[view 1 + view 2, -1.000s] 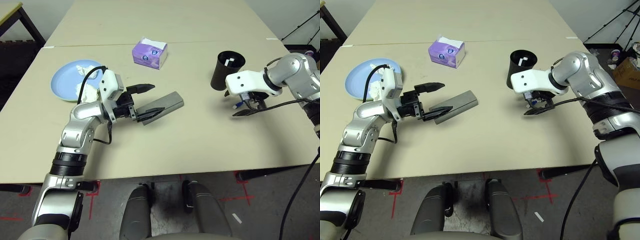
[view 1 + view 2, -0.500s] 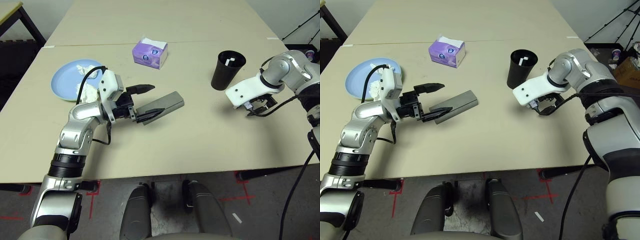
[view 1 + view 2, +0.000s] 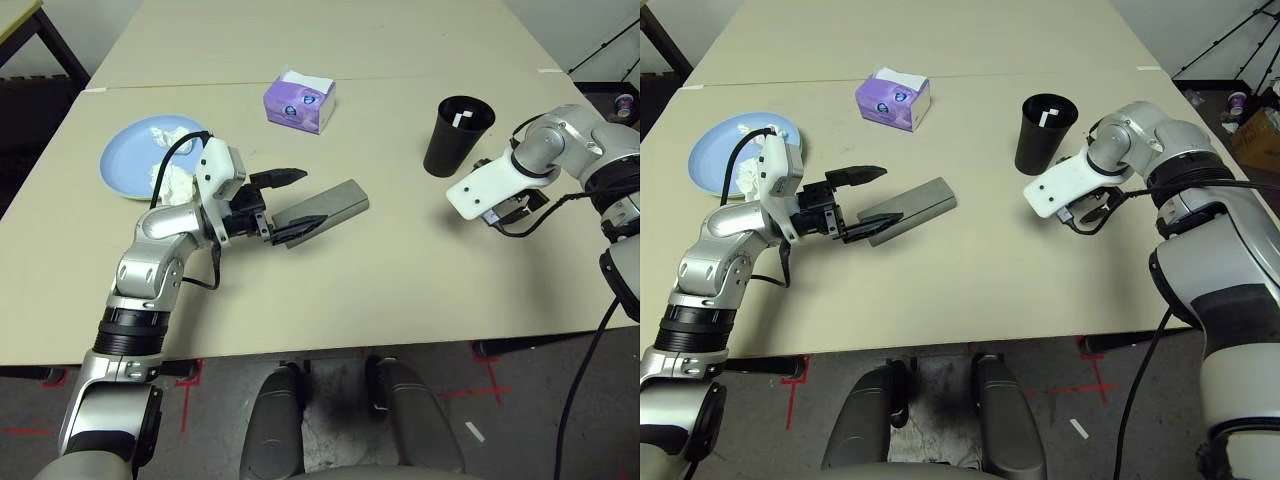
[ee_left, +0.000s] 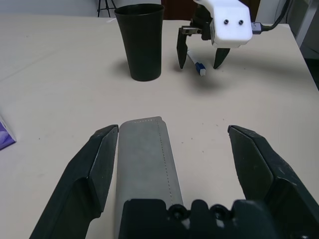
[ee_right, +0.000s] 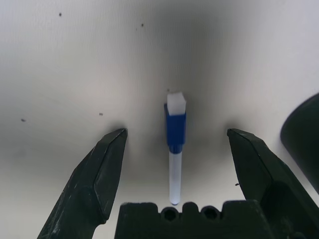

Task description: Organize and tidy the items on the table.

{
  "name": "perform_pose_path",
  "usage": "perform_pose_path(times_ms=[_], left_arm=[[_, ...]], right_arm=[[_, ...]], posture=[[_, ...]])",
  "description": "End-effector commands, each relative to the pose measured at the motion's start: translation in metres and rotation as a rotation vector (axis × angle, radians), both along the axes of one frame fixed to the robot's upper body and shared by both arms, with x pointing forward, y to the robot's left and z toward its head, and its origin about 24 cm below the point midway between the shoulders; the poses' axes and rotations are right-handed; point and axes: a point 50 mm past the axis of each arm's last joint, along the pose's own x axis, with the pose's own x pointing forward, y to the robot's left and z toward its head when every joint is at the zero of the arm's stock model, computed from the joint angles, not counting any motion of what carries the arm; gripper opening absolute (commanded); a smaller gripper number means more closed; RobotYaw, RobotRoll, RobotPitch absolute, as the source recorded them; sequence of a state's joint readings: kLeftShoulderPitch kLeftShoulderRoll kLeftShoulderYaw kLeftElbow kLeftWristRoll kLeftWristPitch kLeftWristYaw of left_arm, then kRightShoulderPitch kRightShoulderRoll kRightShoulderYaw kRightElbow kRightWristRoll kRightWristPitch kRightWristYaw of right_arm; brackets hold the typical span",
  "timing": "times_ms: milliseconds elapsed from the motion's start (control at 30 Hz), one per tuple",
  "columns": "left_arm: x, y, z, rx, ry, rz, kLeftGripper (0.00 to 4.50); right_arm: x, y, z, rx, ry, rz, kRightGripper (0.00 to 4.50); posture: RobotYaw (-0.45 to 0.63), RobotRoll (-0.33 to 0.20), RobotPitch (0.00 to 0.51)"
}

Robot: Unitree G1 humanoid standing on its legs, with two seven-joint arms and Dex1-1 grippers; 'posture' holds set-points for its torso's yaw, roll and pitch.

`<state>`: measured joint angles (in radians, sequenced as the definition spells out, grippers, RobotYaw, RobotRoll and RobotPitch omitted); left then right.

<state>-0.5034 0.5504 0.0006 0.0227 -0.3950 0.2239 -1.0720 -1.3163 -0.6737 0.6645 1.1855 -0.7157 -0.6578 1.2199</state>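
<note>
Right gripper (image 5: pixel 174 149) wide open astride the blue-capped pen (image 5: pixel 175 149) (untouched), left gripper (image 4: pixel 169 149) equally wide, empty.

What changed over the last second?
The right arm swung round so its tool now points down at the table with the blue-capped pen lying between its open fingers, beside the black cup. Nothing gripped or released. The left tool stayed open above the grey glasses case; blue plate and purple tissue box unchanged.
</note>
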Motion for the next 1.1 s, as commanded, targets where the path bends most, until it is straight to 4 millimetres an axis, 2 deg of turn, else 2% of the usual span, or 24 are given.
perform_pose_path(times_ms=[33, 300, 1000, 1100], left_arm=[[-0.0034, 0.0012, 0.0013, -0.004, -0.003, -0.002, 4.5], [-0.0051, 0.0018, 0.0005, -0.003, 0.004, -0.003, 4.5], [-0.0072, 0.0011, -0.0004, -0.004, 0.006, 0.005, 4.5], [-0.007, 0.0015, -0.0002, -0.004, 0.005, 0.008, 4.5]], right_arm=[[0.0007, 0.0037, 0.0005, 0.01, 0.007, 0.012, 4.45], [-0.002, 0.0064, 0.0073, 0.031, 0.043, 0.032, 4.45], [-0.0022, -0.0011, 0.003, -0.045, 0.037, 0.032, 4.45], [-0.0028, -0.002, 0.0017, -0.061, 0.049, 0.032, 3.82]], posture=[[0.07, 0.0, 0.214], [0.07, 0.0, 0.219], [0.08, 0.0, 0.226], [0.08, 0.0, 0.226]])
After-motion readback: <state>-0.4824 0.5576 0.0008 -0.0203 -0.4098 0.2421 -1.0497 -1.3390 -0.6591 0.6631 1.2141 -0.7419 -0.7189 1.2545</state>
